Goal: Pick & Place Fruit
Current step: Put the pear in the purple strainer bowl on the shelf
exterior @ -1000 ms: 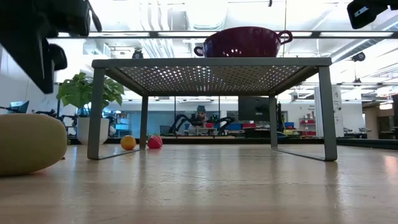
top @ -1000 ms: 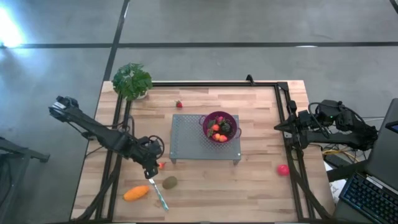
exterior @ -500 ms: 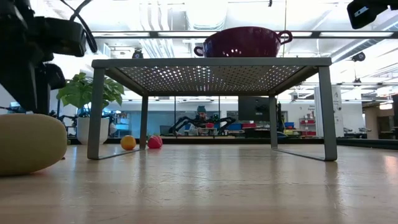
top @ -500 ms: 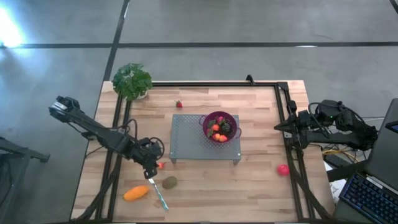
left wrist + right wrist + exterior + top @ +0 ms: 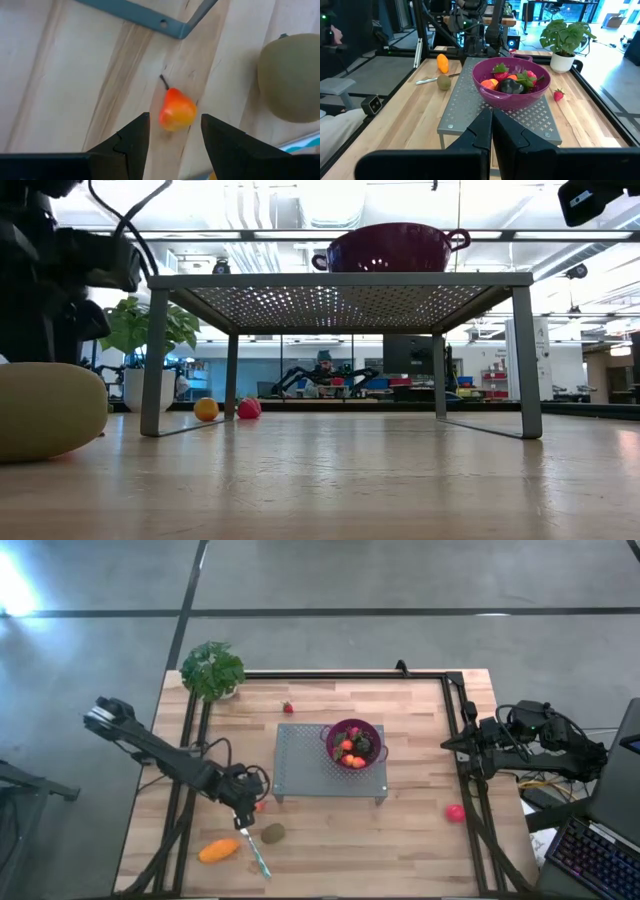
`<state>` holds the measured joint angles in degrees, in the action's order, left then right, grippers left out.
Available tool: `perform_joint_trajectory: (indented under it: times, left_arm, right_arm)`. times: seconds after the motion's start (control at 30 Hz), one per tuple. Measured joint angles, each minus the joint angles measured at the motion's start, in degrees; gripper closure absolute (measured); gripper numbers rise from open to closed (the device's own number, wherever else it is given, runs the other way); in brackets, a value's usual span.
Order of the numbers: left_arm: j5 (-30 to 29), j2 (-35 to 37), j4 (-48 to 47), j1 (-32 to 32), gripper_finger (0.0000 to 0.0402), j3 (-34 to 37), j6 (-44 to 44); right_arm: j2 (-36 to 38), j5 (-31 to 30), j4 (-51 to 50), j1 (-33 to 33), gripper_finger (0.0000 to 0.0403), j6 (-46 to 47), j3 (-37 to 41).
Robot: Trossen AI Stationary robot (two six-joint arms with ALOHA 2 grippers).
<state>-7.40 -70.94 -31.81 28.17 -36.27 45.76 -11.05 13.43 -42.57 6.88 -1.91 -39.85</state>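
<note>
Down by the near-left foot of the grey mesh rack, the left gripper hangs over a small orange-red pear-shaped fruit; its two dark fingers stand partly open, one on either side of the fruit, with a gap showing on each side, so nothing is held. The fruit lies on the wooden table, its thin stem pointing away from the fingers toward the rack's foot. Off to one side of the fingers lies the brown-green oval fruit, apart from them, and just past it a strip of the knife shows. From above, the elongated orange fruit rests near the table's front edge, beyond the knife from the oval one.

On the rack stands the purple bowl, with several fruit in it, a dark round one among them. A strawberry lies alone near the potted plant, and the pink-red ball sits toward the table's right side.

At the right edge the right gripper waits, its fingers pressed together and empty
</note>
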Motion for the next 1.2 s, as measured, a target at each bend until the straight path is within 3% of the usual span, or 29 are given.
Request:
perform_joint_trajectory:
  times: [0.67,1.0,1.2]
  left_arm:
    - [0.0,-8.9,3.9,0.0,0.0220,0.0,-1.0]
    - [0.0,-8.6,4.0,0.0,0.0262,0.0,-1.0]
    - [0.0,-8.6,3.7,0.0,0.0265,0.0,-1.0]
  right_arm:
    - [0.0,0.0,0.0,0.0,0.0394,0.0,0.0]
    - [0.0,0.0,0.0,0.0,0.0394,0.0,0.0]
    - [0.0,0.0,0.0,0.0,0.0394,0.0,0.0]
